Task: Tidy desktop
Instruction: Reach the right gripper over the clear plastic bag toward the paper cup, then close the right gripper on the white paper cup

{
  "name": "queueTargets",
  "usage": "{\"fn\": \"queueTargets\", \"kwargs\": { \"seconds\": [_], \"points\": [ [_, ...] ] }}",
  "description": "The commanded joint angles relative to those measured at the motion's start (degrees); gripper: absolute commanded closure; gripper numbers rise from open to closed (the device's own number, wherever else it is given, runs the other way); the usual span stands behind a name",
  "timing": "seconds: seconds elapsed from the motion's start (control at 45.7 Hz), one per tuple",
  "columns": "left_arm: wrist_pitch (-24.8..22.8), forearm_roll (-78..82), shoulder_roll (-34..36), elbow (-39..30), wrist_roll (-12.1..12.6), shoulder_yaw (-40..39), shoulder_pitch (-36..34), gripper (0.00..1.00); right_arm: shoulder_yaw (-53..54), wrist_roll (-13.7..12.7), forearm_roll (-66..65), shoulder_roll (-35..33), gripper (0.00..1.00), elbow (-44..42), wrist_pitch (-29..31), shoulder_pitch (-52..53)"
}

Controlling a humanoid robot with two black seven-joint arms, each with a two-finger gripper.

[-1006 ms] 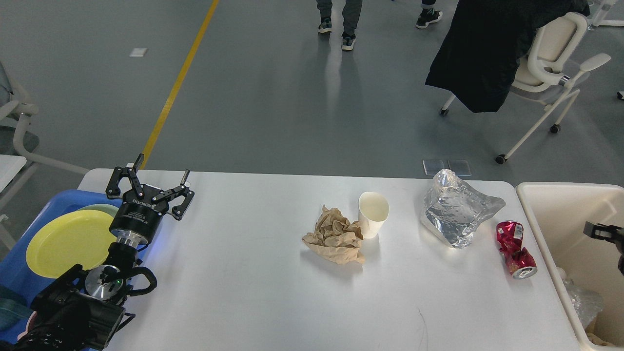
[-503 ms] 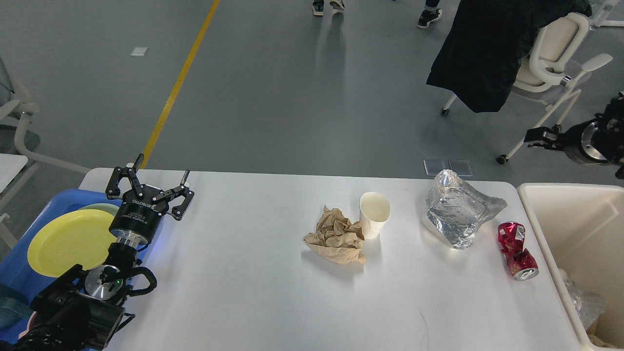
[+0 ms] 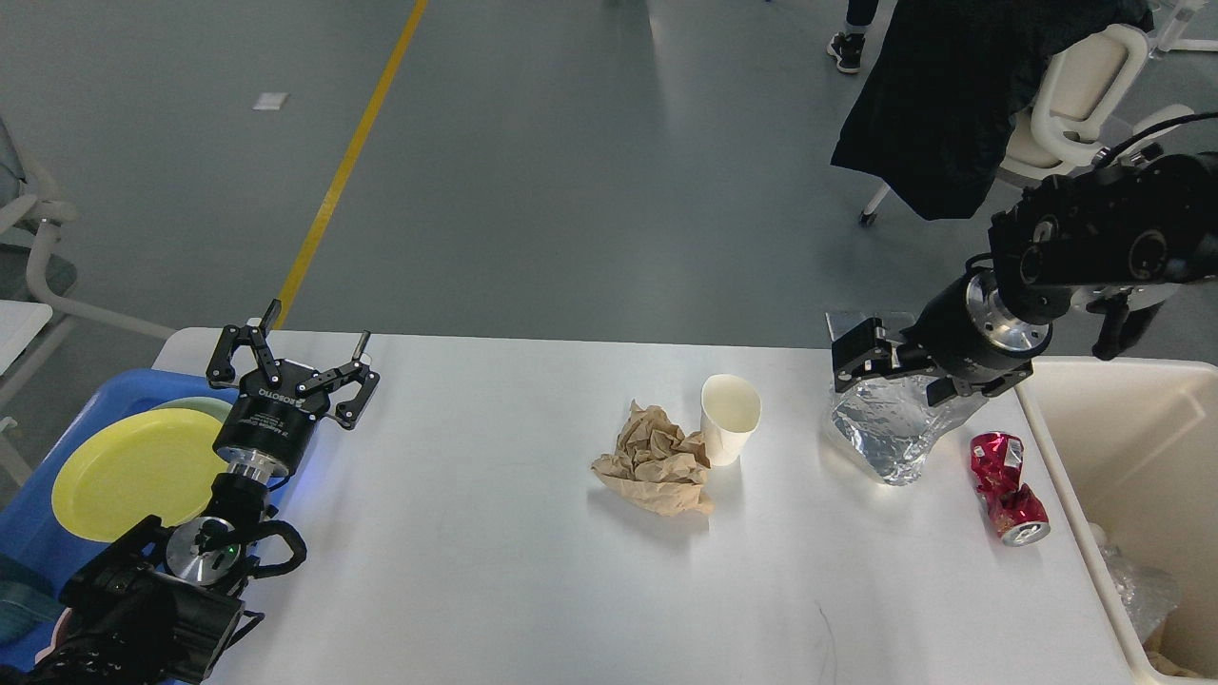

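The white desktop [image 3: 495, 571] carries a crumpled brown paper [image 3: 657, 461], an upright white paper cup [image 3: 730, 417], a crumpled silver foil bag [image 3: 885, 438] and a crushed red can [image 3: 1007, 490]. My left gripper [image 3: 319, 325] is open and empty at the desktop's far left corner, beside the blue tray. My right gripper [image 3: 861, 357] reaches in from the right and hovers over the top of the foil bag. Its fingers look dark and I cannot tell them apart. The bag's upper part is hidden behind it.
A blue tray [image 3: 38, 528] with a yellow plate [image 3: 133, 471] sits off the left edge. A cream bin [image 3: 1123, 447] with some waste stands off the right edge. A white chair [image 3: 1075, 105] with a black coat stands behind.
My right arm has swung from the right edge by the bin up and leftward, and its gripper now sits over the foil bag. The left arm has not moved.
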Motion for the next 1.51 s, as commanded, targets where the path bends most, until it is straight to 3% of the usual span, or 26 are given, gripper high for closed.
{"fn": "queueTargets", "kwargs": {
  "seconds": [0.0,0.306,0.59,0.787,1.487],
  "points": [
    [0.0,0.0,0.0,0.0,0.0,0.0,0.01,0.0,0.19,-0.03,-0.15,2.21,0.0,6.44,-0.62,3.05],
    [0.0,0.0,0.0,0.0,0.0,0.0,0.01,0.0,-0.07,-0.21,0.55,2.66,0.0,3.11,-7.64,-1.77],
    [0.0,0.0,0.0,0.0,0.0,0.0,0.01,0.0,0.37,-0.21,8.46,4.06,0.0,-13.23,-10.64,-15.31],
    [0.0,0.0,0.0,0.0,0.0,0.0,0.01,0.0,0.02,-0.3,20.85,11.97,0.0,-27.3,-10.55,-25.77],
    [-0.09,0.0,0.09,0.0,0.0,0.0,0.01,0.0,-0.51,-0.39,22.7,19.36,0.01,-38.03,-16.17,-37.55]
  ]
}}
